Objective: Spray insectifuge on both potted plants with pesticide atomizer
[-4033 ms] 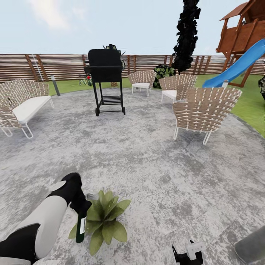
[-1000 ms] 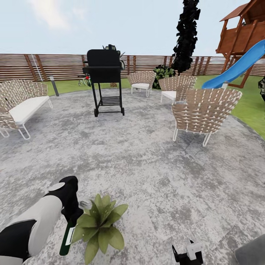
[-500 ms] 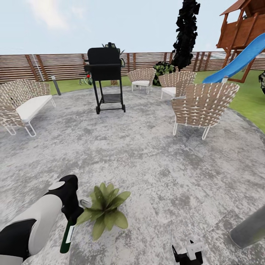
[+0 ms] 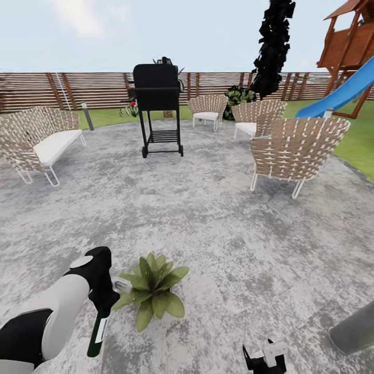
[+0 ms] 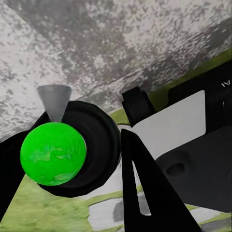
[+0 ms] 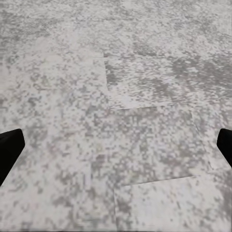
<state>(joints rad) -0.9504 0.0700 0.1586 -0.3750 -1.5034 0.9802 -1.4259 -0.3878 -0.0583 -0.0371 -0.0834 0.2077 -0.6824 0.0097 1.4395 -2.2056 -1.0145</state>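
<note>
No text can be read on anything except the letters "AI" on the black part at the right edge of the left wrist view.

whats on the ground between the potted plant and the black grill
Nothing: in the head view, only bare grey stone patio stretches between the potted plant and the black grill.

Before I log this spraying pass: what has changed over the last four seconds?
The whole view shifted, so the camera moved. The left gripper kept hold of the pesticide atomizer beside the potted plant, though its tilt changed a little. The right gripper stayed low over the patio.
</note>
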